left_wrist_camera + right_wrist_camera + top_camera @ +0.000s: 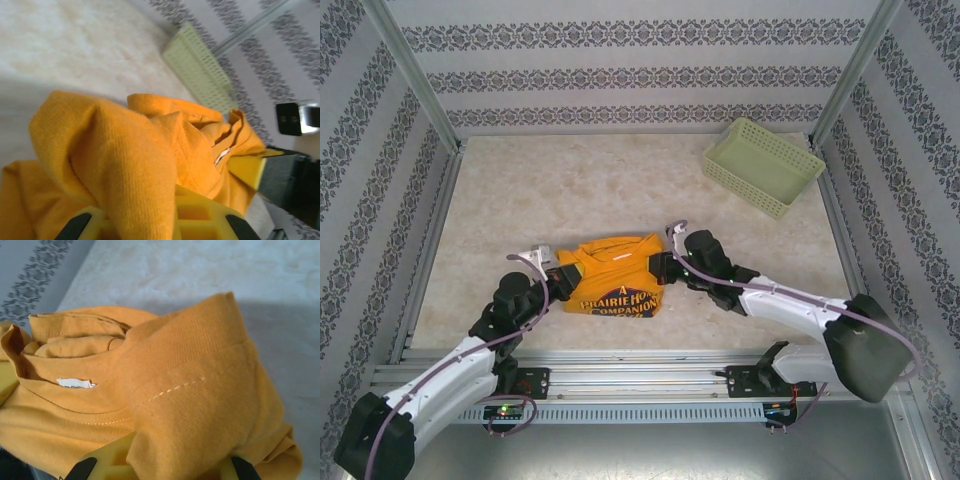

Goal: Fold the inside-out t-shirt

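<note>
- Overhead view: bright, even, diffuse light; the pale worktop (620, 190) looks slightly washed out, without hard glare.
- Shadows are soft and short: a faint one beside the basket (745, 190), another under the t-shirt (610, 275).
- Left wrist view: the nearest cloth is blurred, and the far wall (295, 50) is soft.
- Right wrist view: weave and stitching are sharp mid-frame, while the bottom edge is out of focus.

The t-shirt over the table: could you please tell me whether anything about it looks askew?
Yes: the t-shirt hangs bunched and uneven, not flat, its sides pinched by the left gripper and the right gripper.
</note>
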Motion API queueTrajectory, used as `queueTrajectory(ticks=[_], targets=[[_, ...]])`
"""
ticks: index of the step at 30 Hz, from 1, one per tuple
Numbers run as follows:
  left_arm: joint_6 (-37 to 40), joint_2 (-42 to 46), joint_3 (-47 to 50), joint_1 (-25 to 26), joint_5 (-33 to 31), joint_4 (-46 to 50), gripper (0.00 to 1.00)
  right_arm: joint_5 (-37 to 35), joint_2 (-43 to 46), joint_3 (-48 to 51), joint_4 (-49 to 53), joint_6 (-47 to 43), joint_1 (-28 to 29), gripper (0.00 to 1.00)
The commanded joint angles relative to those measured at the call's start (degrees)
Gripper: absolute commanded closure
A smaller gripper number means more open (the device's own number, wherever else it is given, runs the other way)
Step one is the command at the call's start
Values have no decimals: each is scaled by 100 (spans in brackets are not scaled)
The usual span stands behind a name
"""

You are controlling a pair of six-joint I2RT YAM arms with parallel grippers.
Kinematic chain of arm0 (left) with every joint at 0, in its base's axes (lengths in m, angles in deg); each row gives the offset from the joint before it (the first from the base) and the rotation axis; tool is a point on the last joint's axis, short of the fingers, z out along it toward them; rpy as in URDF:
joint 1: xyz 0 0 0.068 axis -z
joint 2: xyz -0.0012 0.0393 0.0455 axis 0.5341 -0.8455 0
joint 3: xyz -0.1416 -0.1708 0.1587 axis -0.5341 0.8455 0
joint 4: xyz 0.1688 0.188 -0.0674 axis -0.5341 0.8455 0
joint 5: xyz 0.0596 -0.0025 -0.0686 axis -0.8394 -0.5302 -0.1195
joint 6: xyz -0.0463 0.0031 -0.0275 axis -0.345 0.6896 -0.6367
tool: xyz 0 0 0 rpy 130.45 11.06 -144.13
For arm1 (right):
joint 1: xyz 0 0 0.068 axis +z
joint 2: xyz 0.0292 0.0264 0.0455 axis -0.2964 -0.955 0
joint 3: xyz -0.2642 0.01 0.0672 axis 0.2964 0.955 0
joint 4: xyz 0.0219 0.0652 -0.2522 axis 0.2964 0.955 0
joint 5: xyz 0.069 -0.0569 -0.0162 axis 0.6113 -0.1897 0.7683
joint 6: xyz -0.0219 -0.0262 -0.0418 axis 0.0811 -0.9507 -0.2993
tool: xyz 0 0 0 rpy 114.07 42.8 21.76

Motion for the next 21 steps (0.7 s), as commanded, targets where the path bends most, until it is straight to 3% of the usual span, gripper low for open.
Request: queueTrajectory(ticks=[1, 4, 8, 14, 16, 21], targets=[[-72, -489, -457, 32, -489, 561, 100, -505, -349, -690, 1010, 459, -216, 100], [2, -1261, -866, 25, -523, 706, 100, -463, -772, -1054, 1515, 804, -403, 100], [37, -2169, -1218, 3, -410, 754, 92, -462, -1305, -1307, 1920, 1003, -435, 100], [151, -3084, -1737, -43, -450, 1270, 67, -743, -1751, -1546, 2249, 1063, -465, 100], [266, -3260, -2032, -124, -487, 1777, 62, -868, -1770, -1681, 2406, 910, -491, 90], [439, -2840, -2616, -262, -1188, 3341, 45, -1283, -1403, -1991, 3060, 388, -463, 47]])
